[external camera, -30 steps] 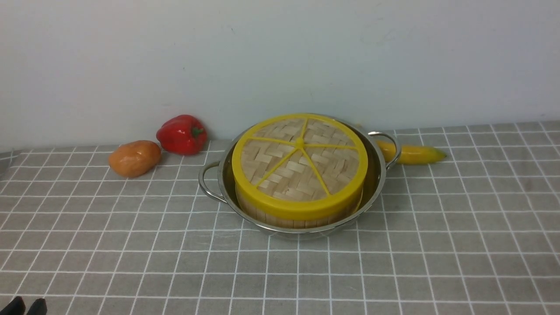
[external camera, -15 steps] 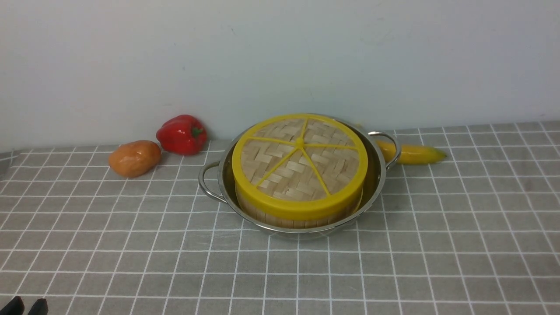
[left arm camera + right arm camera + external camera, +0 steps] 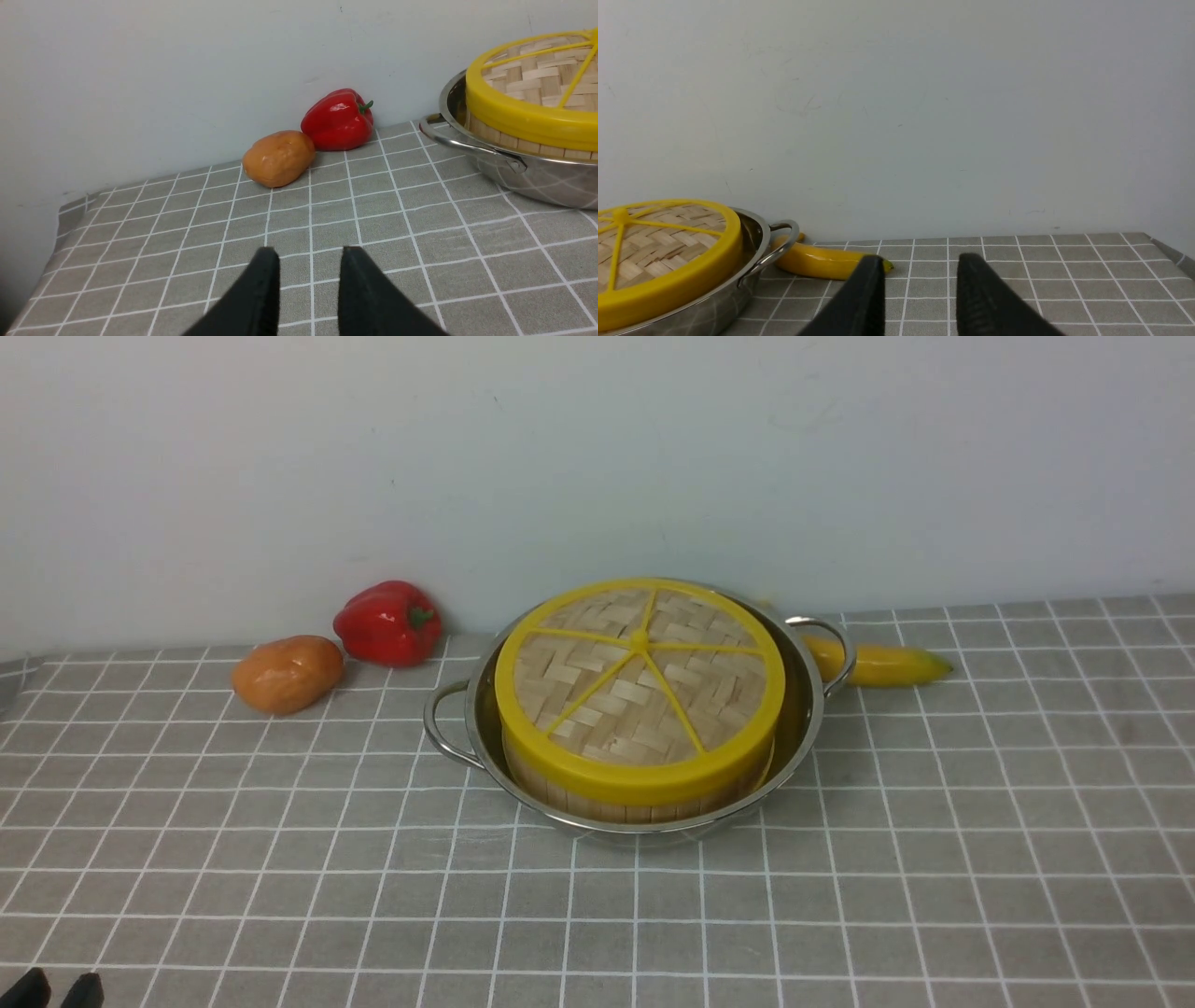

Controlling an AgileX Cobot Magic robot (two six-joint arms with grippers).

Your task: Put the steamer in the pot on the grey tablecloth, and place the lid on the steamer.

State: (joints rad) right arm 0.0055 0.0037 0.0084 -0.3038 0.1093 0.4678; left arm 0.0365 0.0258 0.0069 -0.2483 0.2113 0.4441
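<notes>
With the lid (image 3: 640,679) resting on the steamer (image 3: 616,798) inside the pot (image 3: 812,709) at the tablecloth's (image 3: 934,859) centre, only the left gripper (image 3: 309,261) at seven o'clock has spread wider, empty, like the right gripper (image 3: 920,270), so the task looks finished.

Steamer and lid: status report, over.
Left claw and right claw open, empty, off the pot. Lid on steamer, steamer in pot on grey tablecloth. Nothing in the way.
</notes>
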